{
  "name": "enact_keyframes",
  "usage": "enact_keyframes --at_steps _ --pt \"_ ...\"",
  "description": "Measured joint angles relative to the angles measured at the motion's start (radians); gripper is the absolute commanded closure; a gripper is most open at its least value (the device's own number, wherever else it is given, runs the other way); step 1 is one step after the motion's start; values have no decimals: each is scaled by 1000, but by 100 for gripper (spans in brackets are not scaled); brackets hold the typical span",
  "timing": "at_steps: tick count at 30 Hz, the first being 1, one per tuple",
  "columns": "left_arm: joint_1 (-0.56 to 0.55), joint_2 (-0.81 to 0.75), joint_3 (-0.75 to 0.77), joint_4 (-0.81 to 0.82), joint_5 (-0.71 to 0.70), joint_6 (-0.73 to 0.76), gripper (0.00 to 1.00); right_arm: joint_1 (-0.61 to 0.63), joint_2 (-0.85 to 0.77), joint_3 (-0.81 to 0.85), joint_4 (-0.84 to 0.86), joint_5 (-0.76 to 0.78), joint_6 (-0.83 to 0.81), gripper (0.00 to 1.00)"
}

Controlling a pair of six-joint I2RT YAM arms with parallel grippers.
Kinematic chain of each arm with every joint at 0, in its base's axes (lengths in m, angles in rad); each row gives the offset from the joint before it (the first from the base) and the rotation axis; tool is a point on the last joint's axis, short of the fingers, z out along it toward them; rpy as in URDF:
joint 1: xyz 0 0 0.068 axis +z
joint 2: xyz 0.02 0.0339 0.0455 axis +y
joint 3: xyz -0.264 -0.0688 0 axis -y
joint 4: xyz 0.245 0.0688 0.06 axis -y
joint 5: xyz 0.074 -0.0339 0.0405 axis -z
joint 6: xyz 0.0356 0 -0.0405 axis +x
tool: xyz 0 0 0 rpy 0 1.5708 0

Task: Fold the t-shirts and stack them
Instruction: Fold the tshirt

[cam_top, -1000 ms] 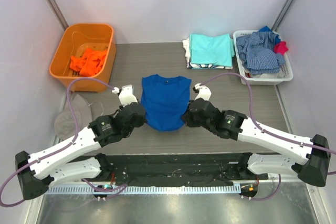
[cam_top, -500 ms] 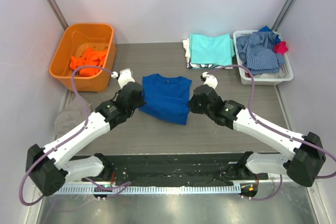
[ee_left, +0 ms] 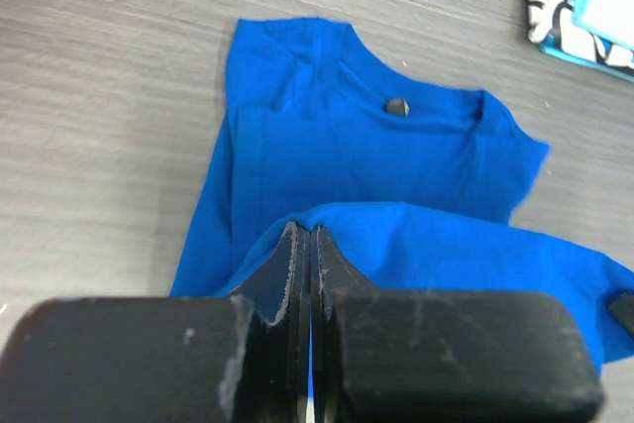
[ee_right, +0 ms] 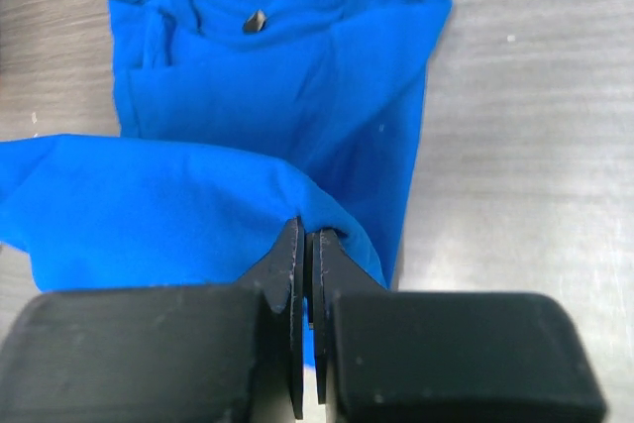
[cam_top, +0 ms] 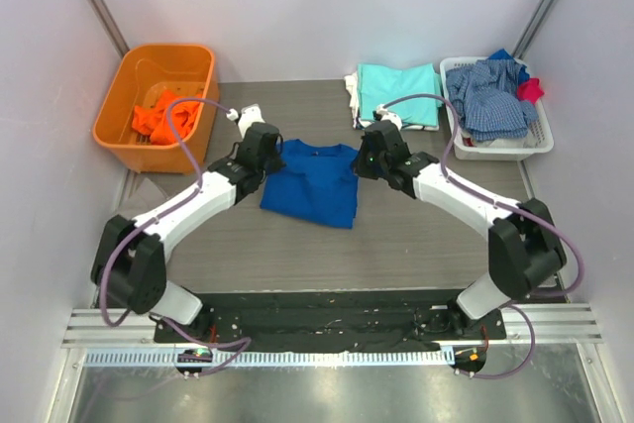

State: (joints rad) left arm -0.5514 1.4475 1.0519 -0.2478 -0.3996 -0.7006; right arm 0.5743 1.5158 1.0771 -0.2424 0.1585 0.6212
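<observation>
My left jaws are clamped on a raised fold of the blue shirt (ee_left: 327, 156), and the right jaws on its other corner. Beyond them the collar half lies flat on the surface (cam_top: 297, 255). I cannot read its dark neck label (ee_left: 396, 106); it is too small.

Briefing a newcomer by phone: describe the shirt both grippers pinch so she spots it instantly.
On the grey table, between the orange bin far left and the white basket far right, lies a royal blue t-shirt. Unlike the aqua-topped stack beyond it, it is plain blue and clamped by the left gripper and right gripper.
</observation>
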Motion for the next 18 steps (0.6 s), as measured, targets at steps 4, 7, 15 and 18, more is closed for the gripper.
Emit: enact_keyframes --at_steps 4,7,15,18 --pt "48 109 40 57 36 7 100 -47 112 65 41 -52 -26 99" --pt "84 181 66 95 60 10 100 -73 197 117 71 -84 -43 99" --pt "182 379 190 165 109 32 1 -157 404 226 164 -166 -68 44" --pt "222 453 274 165 111 40 0 -196 437 245 175 -177 -85 37"
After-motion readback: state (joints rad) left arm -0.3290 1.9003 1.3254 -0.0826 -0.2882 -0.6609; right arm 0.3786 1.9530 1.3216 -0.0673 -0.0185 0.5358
